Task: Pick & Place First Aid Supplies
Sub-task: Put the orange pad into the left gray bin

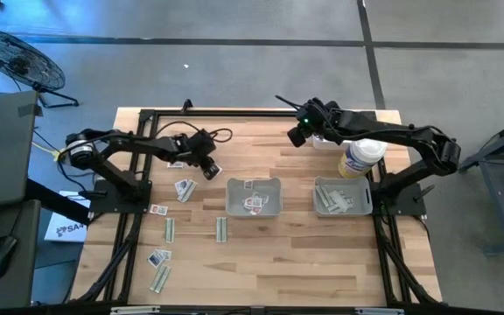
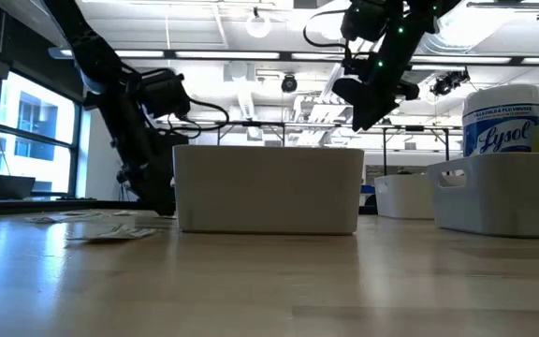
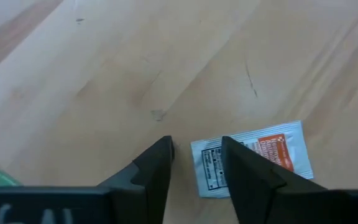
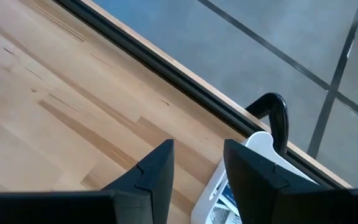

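Note:
Several small flat first aid packets lie on the left half of the wooden table: white squarish ones and long pale strips. More lie inside the two grey trays. My left gripper is open, low over the table and pointing steeply down. In the left wrist view a white packet with orange and black print lies flat under it, partly behind one finger, its edge showing in the gap. My right gripper hangs open, high above the table's far middle, holding nothing. My left gripper stands over the white and orange packet, with one finger in front of the packet's printed end. I cannot tell whether that finger touches the packet. The packet lies flat on the table.
A white Lysol bottle stands behind the right tray. The table's black frame rail runs along its far edge. Bare wood lies across the middle and right of the table's near half and between the left packets and the middle tray.

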Robot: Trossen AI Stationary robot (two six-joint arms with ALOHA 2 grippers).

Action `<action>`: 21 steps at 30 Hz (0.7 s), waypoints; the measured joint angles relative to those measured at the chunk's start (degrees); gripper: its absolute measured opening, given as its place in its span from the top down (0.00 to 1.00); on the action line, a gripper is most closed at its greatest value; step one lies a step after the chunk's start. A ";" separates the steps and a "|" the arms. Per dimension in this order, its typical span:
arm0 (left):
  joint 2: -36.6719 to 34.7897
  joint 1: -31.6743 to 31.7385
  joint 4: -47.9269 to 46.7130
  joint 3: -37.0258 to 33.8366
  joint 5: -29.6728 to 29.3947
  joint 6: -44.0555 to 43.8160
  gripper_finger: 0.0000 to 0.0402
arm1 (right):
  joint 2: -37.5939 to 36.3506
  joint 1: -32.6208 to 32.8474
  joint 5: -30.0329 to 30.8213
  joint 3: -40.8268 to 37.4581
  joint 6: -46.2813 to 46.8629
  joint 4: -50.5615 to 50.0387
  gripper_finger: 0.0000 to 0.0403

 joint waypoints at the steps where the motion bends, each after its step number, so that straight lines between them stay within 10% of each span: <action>1: 0.34 -0.59 0.00 0.02 -0.55 -0.03 0.69 | 0.00 0.00 -0.02 0.00 0.00 0.00 0.67; 9: 2.37 -4.89 -0.08 0.04 -7.35 -3.23 0.97 | 0.00 0.00 -0.03 -0.02 0.00 0.19 0.67; 21: -2.71 -4.86 -4.59 2.19 -5.78 -1.96 1.00 | 0.00 0.00 -1.16 -0.04 -0.40 0.17 0.67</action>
